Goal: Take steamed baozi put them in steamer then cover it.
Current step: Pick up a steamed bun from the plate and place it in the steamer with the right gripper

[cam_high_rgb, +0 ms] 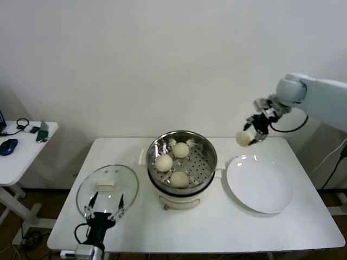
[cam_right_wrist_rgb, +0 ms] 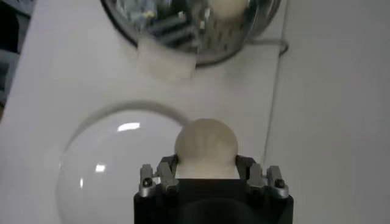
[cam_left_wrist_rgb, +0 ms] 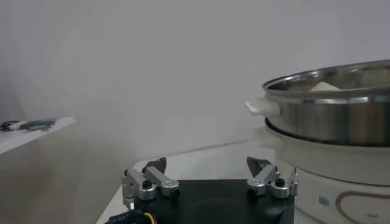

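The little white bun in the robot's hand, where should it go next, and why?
Probably across to the round shiny steel steamer, then down into it. The right gripper holds the last cream-white round bun in the air above the flat white plate; three buns already sit inside, with bare space on the plate side.

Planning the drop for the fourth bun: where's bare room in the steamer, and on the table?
In the steamer, the right half is bare; three baozi crowd its left-centre. The plate is empty. The table is bare along the front edge. The lid fills the left end, by the left gripper.
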Robot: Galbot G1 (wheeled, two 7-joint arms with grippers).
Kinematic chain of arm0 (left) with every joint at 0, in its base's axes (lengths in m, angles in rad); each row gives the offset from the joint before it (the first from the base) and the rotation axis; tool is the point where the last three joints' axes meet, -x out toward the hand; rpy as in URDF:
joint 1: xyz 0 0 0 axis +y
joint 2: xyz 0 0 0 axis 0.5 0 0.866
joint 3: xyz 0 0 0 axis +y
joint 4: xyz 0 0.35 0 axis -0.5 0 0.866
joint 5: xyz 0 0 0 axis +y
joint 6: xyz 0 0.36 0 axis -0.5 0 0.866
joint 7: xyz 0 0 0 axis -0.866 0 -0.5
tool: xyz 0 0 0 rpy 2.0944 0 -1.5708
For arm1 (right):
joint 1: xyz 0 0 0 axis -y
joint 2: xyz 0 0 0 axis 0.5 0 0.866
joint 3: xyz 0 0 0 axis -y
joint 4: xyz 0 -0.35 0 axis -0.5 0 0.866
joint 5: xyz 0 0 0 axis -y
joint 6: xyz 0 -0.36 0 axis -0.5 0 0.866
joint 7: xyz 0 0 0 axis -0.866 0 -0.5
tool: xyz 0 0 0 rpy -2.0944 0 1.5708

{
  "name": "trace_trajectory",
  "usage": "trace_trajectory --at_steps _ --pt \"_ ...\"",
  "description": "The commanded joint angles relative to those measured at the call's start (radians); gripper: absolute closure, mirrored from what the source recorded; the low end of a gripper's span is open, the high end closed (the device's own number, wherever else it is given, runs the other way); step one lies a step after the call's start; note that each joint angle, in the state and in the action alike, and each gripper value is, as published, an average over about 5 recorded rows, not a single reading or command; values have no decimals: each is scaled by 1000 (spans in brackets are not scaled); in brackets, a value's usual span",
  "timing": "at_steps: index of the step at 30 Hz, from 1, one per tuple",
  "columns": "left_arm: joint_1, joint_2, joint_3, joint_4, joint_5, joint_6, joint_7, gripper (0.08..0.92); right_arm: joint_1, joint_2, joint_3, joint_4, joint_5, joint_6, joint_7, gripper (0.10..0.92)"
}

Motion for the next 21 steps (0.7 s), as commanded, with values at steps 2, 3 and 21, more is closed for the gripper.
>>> trace_trajectory --at_steps 2,3,21 --pt "7 8 -1 -5 -12 -2 -1 177 142 154 -61 310 204 -142 75 381" --pt "8 9 -2 -6 -13 -2 -2 177 110 169 -61 309 189 -149 89 381" --pt "13 6 -30 -21 -23 -2 -1 177 -208 318 -42 6 -53 -159 160 381"
